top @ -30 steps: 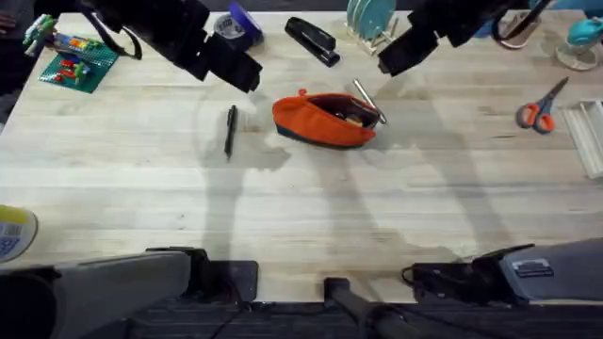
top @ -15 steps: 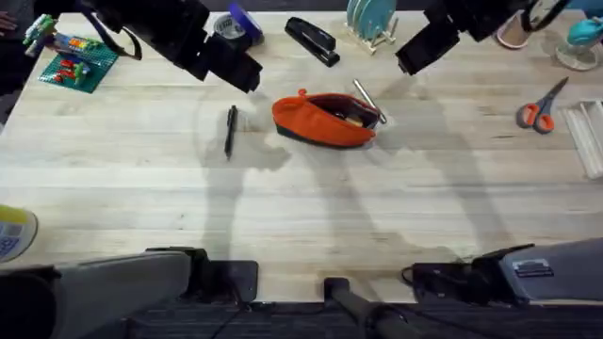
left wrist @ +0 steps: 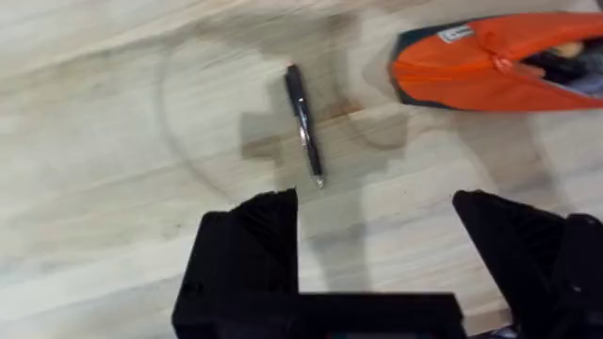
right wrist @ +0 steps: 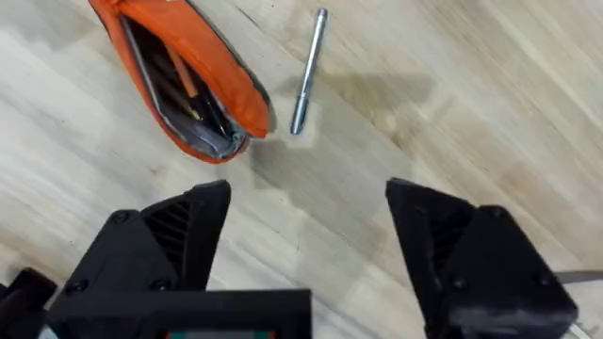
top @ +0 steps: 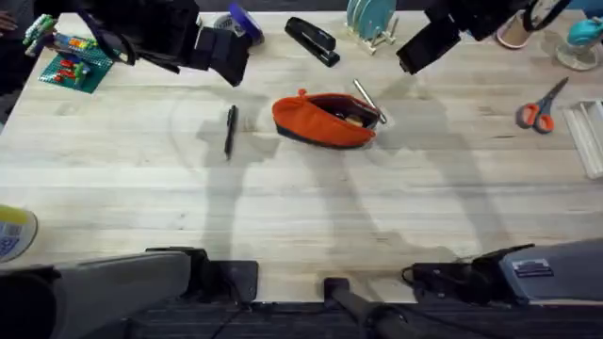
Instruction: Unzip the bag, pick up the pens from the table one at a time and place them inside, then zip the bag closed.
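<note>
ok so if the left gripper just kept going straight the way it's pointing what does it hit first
Most likely the black pen, which lies on the table just ahead of the open left gripper, a little off its centre line. The orange bag sits off to one side. Depth is hard to judge.

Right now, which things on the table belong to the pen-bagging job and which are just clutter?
Job:
- soft orange fabric pouch, zip open
- slim black pen on the light wooden table
- slim silver-grey pen beside the pouch

Clutter:
- black stapler
- orange-handled scissors
- green brick plate
- teal dish rack
</note>
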